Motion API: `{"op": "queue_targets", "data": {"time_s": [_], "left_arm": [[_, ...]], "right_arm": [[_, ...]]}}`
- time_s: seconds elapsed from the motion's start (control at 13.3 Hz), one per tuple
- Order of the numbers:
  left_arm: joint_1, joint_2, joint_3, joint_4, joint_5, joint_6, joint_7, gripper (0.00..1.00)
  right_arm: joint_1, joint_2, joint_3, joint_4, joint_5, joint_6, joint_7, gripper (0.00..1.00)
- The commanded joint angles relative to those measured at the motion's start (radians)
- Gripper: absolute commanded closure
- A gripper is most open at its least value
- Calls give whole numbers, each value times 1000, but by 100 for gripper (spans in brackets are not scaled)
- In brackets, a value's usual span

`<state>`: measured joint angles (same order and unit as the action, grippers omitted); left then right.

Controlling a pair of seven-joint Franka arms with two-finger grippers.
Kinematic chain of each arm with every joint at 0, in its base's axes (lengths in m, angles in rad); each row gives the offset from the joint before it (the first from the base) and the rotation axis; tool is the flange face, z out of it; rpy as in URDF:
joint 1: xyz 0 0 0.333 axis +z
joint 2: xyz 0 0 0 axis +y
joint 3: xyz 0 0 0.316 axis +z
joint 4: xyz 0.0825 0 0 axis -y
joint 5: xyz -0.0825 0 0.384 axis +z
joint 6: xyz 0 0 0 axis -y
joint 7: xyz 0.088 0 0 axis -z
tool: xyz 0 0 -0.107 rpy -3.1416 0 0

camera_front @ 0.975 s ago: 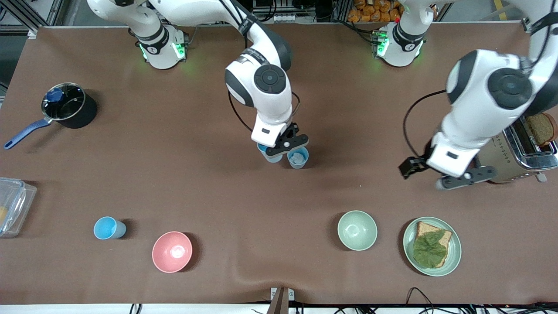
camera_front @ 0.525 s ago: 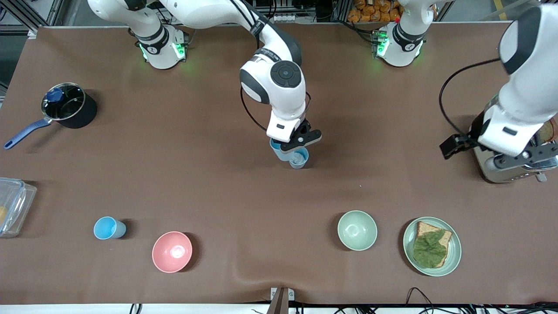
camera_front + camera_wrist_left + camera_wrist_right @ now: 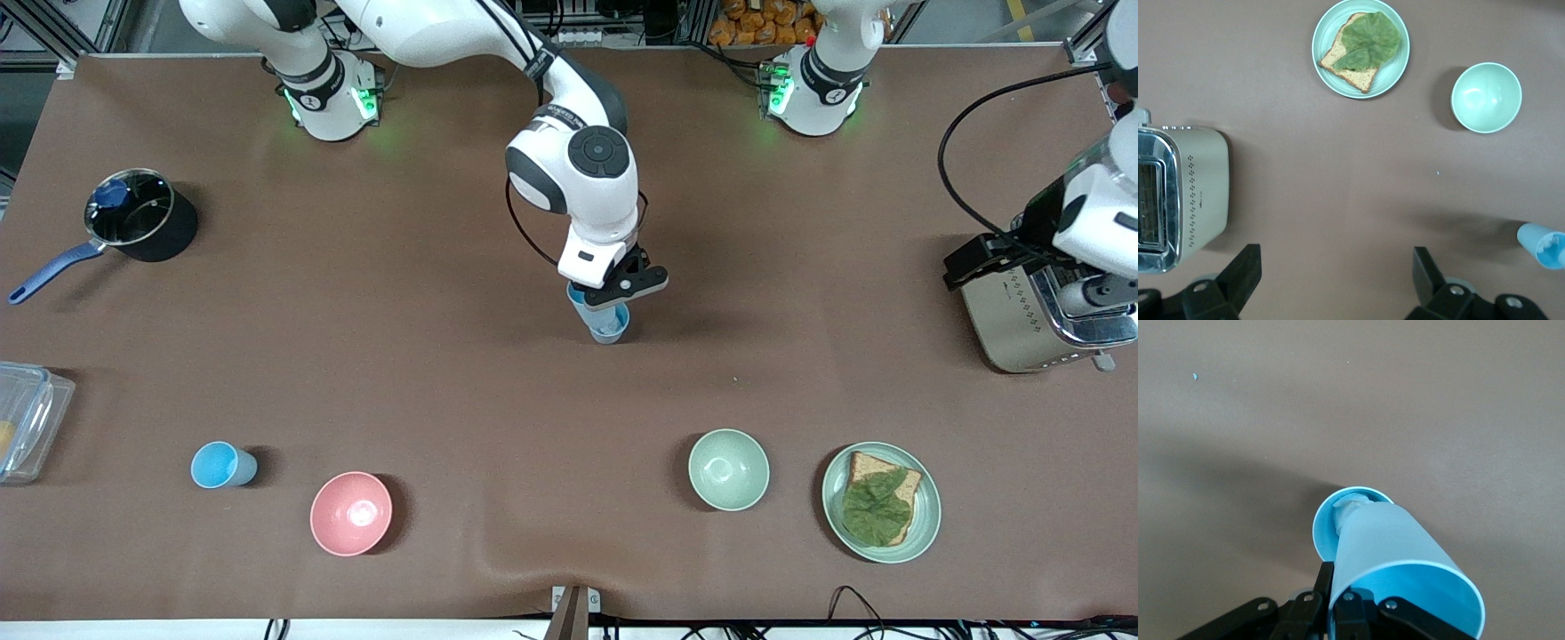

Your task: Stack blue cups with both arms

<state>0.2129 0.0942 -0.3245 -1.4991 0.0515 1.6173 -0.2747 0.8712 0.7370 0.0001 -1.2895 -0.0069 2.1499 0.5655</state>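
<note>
My right gripper [image 3: 615, 289] is shut on the rim of a light-blue cup [image 3: 582, 304] and holds it tilted. The cup's base is over the mouth of a second blue cup [image 3: 610, 329] standing mid-table. In the right wrist view the held cup [image 3: 1398, 563] covers most of the standing cup [image 3: 1326, 520], whose inside is whitish; my right gripper [image 3: 1341, 603] pinches the held cup's wall. A third blue cup [image 3: 218, 465] stands near the front camera, toward the right arm's end. My left gripper [image 3: 1036, 276] is open and empty over the toaster [image 3: 1022, 316]; it also shows in the left wrist view [image 3: 1335, 280].
A pink bowl [image 3: 351, 513], a pale green bowl [image 3: 728, 468] and a plate with bread and lettuce [image 3: 925, 511] stand near the front camera. A black pot [image 3: 142, 218] and a clear container [image 3: 22, 418] are at the right arm's end.
My right gripper carried its cup sideways from beside the standing cup to over it. My left arm swung away toward its end of the table, over the toaster.
</note>
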Motion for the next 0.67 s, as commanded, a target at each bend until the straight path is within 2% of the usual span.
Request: {"op": "queue_targets", "data": {"time_s": [0.0,0.15,0.38,0.45,0.53,0.6], "left_arm": [[13,-66,21,-62,-36,-11,74,0],[-6,-82,77,-78,-80,-7,77,0],[-12,-84,85,-75,-99,-16,80,0],[-26,-85,82,-75,-96,-22,68,0],[-32,-85,85,-75,-96,-28,72,0],[-52,-85,87,-66,-94,-30,83,0]], "right_arm": [[15,28,-11,39,-18,7,33,100],[19,36,-11,39,-19,15,33,100],[19,39,-11,38,-24,19,31,100],[19,39,-11,38,-40,19,31,89],[19,39,-11,36,-45,19,34,1],[29,38,-9,36,-44,18,46,0]]}}
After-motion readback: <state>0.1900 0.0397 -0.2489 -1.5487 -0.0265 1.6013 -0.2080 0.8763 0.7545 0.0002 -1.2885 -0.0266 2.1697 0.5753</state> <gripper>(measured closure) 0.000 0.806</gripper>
